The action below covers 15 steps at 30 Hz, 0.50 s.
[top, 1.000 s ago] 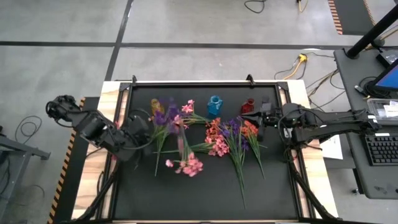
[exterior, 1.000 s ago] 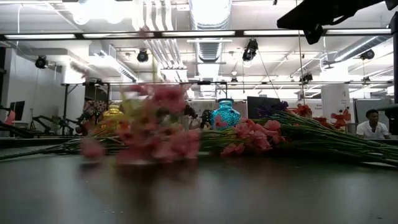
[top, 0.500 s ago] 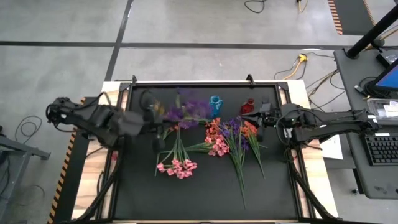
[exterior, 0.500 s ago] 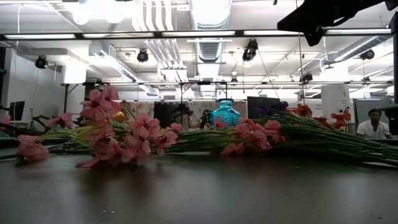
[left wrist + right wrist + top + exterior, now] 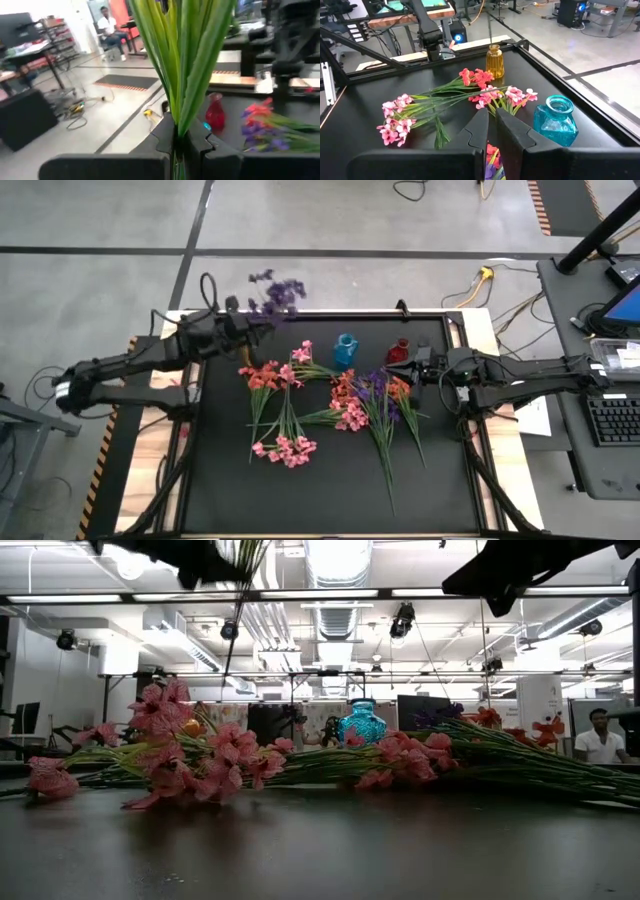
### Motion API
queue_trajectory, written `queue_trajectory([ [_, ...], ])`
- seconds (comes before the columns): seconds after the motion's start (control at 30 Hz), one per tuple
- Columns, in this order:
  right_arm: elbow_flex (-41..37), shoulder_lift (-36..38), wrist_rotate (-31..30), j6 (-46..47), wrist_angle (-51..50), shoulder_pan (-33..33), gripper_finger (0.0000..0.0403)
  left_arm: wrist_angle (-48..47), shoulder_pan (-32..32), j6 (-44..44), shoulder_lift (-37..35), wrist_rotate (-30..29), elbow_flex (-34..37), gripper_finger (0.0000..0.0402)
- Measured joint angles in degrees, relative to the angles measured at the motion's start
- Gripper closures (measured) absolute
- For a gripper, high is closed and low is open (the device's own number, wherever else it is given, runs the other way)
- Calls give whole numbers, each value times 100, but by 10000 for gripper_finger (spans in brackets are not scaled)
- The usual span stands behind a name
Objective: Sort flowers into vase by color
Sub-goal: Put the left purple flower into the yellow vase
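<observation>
My left gripper [image 5: 243, 330] is high over the table's far left and is shut on a purple flower sprig [image 5: 274, 292], whose blossoms reach past the far edge. A yellow vase [image 5: 494, 61] stands below it, with a teal vase [image 5: 346, 348] and a red vase [image 5: 399, 350] along the far side. Coral-red flowers [image 5: 262, 375] and pink flowers [image 5: 285, 450] lie flat on the mat. A mixed heap of flowers [image 5: 375, 405] lies at the middle right. My right gripper [image 5: 412, 368] hangs shut above that heap and holds nothing. My left gripper pinches the sprig's bundle of green leaves and stems [image 5: 179, 107] between its two fingers [image 5: 161, 134]. The fingers lie about level and point mainly to the right. The sprig is lifted clear of the table, its blossoms beyond the fingertips. A thin stem [image 5: 230, 640] hangs below the gripper.
A raised black frame [image 5: 330, 313] borders the mat. Bare mat [image 5: 330, 500] fills the near half of the table. A desk with a keyboard [image 5: 610, 420] stands to the right. A person [image 5: 598, 738] sits in the room beyond the table.
My left gripper has swung from the middle left of the mat up toward the far edge, rolling as it went. It carries the purple sprig, now clear of the table with its blossoms past the far edge. The pink sprigs have shifted and settled on the mat.
</observation>
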<state>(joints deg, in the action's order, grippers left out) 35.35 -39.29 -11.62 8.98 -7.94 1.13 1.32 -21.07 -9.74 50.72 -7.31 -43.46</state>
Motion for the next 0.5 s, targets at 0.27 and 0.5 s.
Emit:
queue_trajectory([
  [0.27, 0, -228, -2, 2, 7, 0, 374, 737, -819, 276, -612, 1283, 1033, 401],
  [0.5, 0, -621, -55, -25, 9, 2, 374, 873, -836, 418, -796, 1261, 1189, 401],
])
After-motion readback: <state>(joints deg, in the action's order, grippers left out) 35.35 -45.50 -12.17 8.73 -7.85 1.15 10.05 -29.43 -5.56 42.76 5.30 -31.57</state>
